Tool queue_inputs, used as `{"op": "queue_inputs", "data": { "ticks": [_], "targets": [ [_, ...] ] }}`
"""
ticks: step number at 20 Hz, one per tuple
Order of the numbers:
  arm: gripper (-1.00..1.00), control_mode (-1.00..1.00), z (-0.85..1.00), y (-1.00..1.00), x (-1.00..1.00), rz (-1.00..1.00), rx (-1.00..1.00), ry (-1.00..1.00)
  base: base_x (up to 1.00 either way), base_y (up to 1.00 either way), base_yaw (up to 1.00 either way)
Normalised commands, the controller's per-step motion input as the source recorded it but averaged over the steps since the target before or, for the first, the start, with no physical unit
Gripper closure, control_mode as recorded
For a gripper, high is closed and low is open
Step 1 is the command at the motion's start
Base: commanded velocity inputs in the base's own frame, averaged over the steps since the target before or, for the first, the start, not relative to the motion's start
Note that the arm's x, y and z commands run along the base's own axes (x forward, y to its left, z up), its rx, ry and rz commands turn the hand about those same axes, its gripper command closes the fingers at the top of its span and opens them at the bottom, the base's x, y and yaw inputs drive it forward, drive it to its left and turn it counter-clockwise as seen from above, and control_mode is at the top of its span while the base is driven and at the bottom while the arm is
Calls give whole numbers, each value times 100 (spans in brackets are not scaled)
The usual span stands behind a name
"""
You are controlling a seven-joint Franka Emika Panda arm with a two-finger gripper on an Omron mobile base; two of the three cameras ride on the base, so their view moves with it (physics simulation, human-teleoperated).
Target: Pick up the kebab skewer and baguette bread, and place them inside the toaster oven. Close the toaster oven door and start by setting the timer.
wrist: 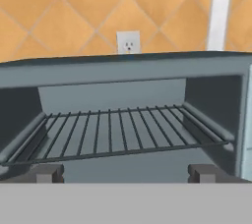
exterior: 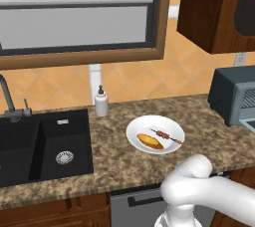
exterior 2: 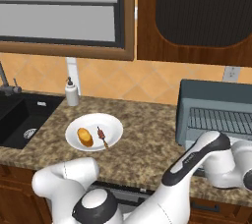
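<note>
Plate of food on the surface, oven open at the right.

From the left: black sink (exterior: pixel 45 144) sunk into the speckled surface (exterior: pixel 114 161), faucet (exterior: pixel 9 101) behind it, white soap bottle (exterior: pixel 101 101) just beside the basin's far corner. Near the middle, white plate (exterior: pixel 137 129) carrying the baguette bread (exterior: pixel 150 141) on its left and the kebab skewer (exterior: pixel 167 137) on its right, lying close together, meat chunks toward the skewer's far end. Farther right, well apart from the plate, the toaster oven (exterior 2: pixel 197 98) with its front open and wire rack (wrist: pixel 118 132) bare. Tool (wrist: pixel 125 173) released, finger tips spread wide at the oven's mouth, grasping nothing. White arm (exterior 2: pixel 197 156) reaching in front of the oven.
</note>
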Motion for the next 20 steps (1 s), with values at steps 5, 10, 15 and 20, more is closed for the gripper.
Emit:
{"op": "queue_inputs", "data": {
  "ticks": [5,10,15,20],
  "targets": [
    [-100,-100,-4,28,17,0,-3,0,0,0,0],
    [-100,-100,0,35,9,0,-4,-5,0,0,0],
    [-100,-100,0,13,44,0,0,0,0,0,0],
    [-100,-100,-2,1,47,0,0,7,0,0,0]
  ]
}}
